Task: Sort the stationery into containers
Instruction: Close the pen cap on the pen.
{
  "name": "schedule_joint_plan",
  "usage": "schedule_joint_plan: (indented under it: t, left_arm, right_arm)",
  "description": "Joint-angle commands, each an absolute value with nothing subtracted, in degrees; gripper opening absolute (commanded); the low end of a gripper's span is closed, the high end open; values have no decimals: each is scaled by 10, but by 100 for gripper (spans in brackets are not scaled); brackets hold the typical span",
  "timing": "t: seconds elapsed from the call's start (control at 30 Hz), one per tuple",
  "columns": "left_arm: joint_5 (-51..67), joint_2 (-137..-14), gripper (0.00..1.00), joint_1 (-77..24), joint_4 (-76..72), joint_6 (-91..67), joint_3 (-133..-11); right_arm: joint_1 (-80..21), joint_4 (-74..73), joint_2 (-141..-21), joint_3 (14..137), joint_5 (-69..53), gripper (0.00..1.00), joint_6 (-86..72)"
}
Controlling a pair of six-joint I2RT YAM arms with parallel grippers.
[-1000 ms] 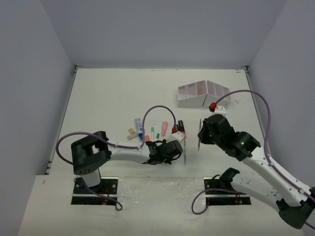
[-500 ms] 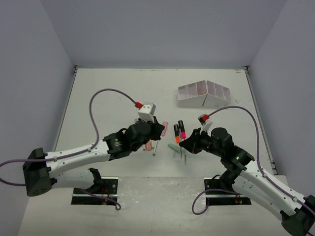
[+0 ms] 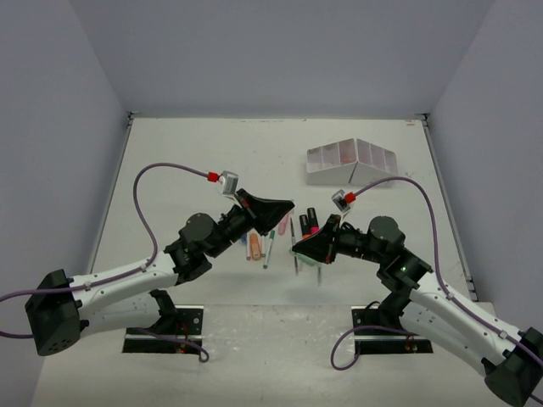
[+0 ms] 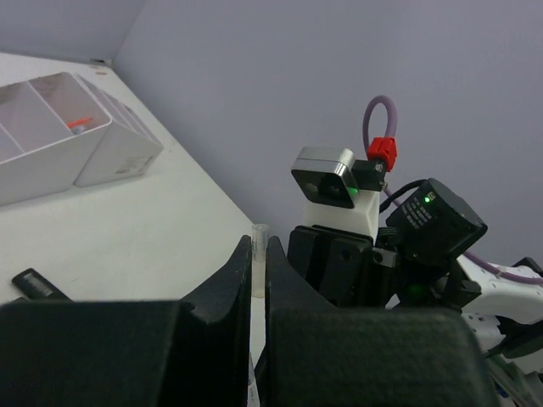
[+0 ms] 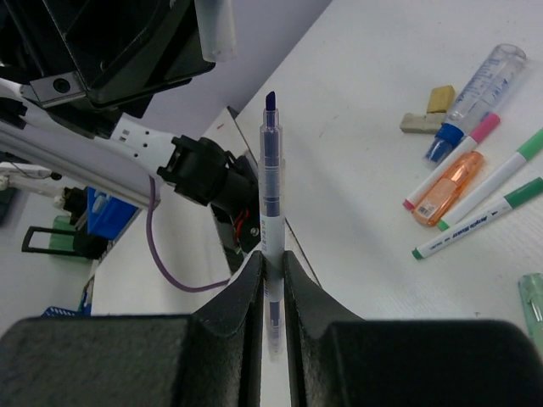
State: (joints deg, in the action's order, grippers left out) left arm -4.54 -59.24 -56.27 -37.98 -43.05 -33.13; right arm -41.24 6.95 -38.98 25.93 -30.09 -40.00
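My left gripper (image 3: 287, 207) hangs above the table, shut on a thin clear pen tube (image 4: 259, 254) that sticks out past its tips (image 4: 259, 280). My right gripper (image 3: 297, 248) faces it, shut on a white pen with a dark blue tip (image 5: 270, 161); its tips (image 5: 271, 263) clamp the barrel. On the table below lie an orange highlighter (image 5: 450, 197), two green-capped pens (image 5: 496, 182), a blue-capped clear tube (image 5: 477, 85), tan blocks (image 5: 439, 98) and two black highlighters (image 3: 309, 224). The white organizer (image 3: 349, 163) stands at the far right and also shows in the left wrist view (image 4: 102, 148).
A pink eraser (image 3: 283, 222) lies between the grippers' tips and a pale green one (image 5: 533, 298) under the right gripper. The arm bases and their plates (image 3: 165, 326) sit at the near edge. Grey walls enclose the table on three sides.
The left gripper has lifted off the pile and swung to point right. The right gripper has moved left with its pen. The two grippers now face tip to tip.
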Motion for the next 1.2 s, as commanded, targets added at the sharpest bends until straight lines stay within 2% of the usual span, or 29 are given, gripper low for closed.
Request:
schedule_joint_plan:
  t: [0.0, 1.17]
  left_arm:
    - [-7, -585, 0, -562, -481, -443, -322]
    - [9, -604, 0, -562, -501, -427, -313]
  right_arm:
    - [-416, 99, -374, 291, -315, 0, -404]
    - [-417, 87, -354, 308, -301, 0, -391]
